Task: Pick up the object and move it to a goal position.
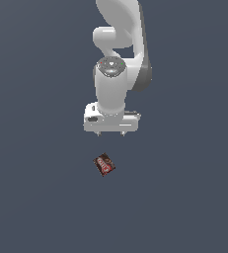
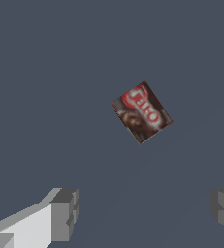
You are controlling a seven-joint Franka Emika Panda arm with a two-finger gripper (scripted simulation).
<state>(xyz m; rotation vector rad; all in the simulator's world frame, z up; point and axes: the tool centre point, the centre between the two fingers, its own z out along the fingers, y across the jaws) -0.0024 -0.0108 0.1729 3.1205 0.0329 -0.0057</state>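
Note:
The object is a small dark brown and red box [image 1: 104, 164] with pale lettering. It lies flat on the grey floor, turned at an angle, a little in front of my gripper in the exterior view. It also shows in the wrist view [image 2: 142, 113], apart from both fingers. My white gripper [image 1: 110, 134] hangs above the floor, pointing down, with its two short fingertips wide apart. In the wrist view the gripper [image 2: 145, 213] is open and empty, and one grey finger [image 2: 65, 213] shows on each side.
The white arm [image 1: 118, 44] rises behind the gripper toward the top of the exterior view. A plain dark grey floor [image 1: 36, 197] fills both views. No goal marker shows.

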